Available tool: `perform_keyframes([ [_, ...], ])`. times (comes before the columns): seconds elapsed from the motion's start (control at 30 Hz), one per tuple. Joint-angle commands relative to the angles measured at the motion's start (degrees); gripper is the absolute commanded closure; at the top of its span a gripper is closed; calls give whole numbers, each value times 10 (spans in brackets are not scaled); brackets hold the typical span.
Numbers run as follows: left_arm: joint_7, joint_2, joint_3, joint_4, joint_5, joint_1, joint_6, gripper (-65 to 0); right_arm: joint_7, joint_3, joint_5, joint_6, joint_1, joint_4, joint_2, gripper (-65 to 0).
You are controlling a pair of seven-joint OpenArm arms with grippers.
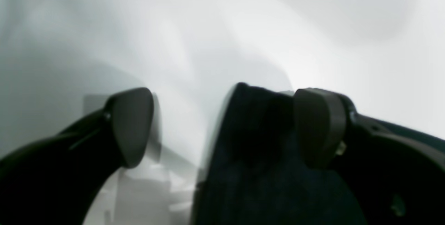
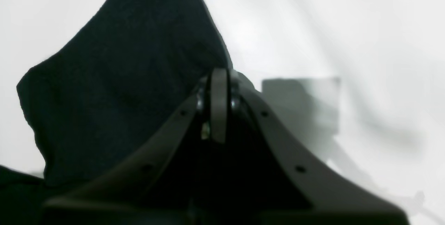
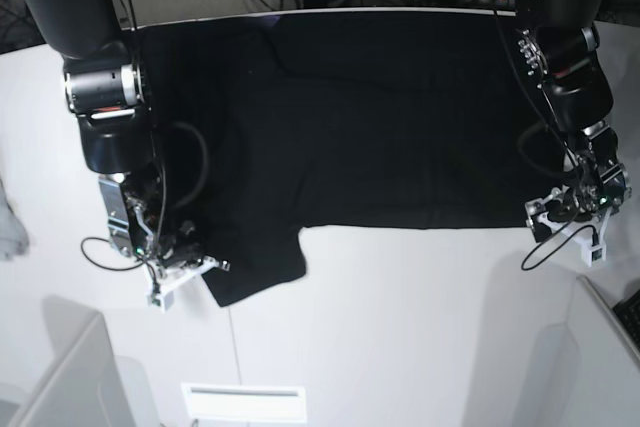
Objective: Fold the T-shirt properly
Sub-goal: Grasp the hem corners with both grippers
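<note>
White table [image 3: 420,327]: the T-shirt [image 3: 380,127] lies spread toward twelve o'clock. Our right pincer [image 2: 219,79] pinches the sleeve at eight; left pincer [image 1: 222,124] gapes wide at four. We should grip the hem before lifting evenly.

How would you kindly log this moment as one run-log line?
stage: fold not started | T-shirt: flat on table | left gripper: open at hem corner | right gripper: shut on sleeve
</note>
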State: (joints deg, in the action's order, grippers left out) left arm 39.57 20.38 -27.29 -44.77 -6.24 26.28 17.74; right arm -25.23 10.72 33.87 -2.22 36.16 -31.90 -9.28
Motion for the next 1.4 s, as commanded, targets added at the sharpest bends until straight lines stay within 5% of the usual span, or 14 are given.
perform_keyframes([
  [0.0,5,0,0,-5,-7,12,2,-615,-7,-2,-3,2,14,-6,-3,0],
  [0.13,5,-6,25,-5,-7,11,2,-611,-7,-2,-3,2,14,-6,-3,0],
  [0.2,5,-7,39,-5,-10,9,2,-558,-7,-2,-3,2,13,-6,-3,0],
  [0.53,5,-7,47,-6,-10,7,2,0,-3,-2,-3,2,3,-7,-5,0],
  [0.77,6,-8,45,-105,-11,-40,2,0,-3,-2,-2,2,1,-12,-14,0],
  [0.93,6,-8,39,-164,-13,-62,2,0,-7,-3,0,3,-46,-132,-29,0],
  [1.07,10,-6,39,-202,-80,-73,2,0,-9,-3,0,6,-76,-211,-35,0],
  [1.17,30,0,40,-238,-126,-99,1,0,-37,-3,0,38,-95,-261,-36,0],
  [1.37,57,3,40,-301,-138,-144,1,0,-60,-3,-1,54,-144,-380,-49,0],
])
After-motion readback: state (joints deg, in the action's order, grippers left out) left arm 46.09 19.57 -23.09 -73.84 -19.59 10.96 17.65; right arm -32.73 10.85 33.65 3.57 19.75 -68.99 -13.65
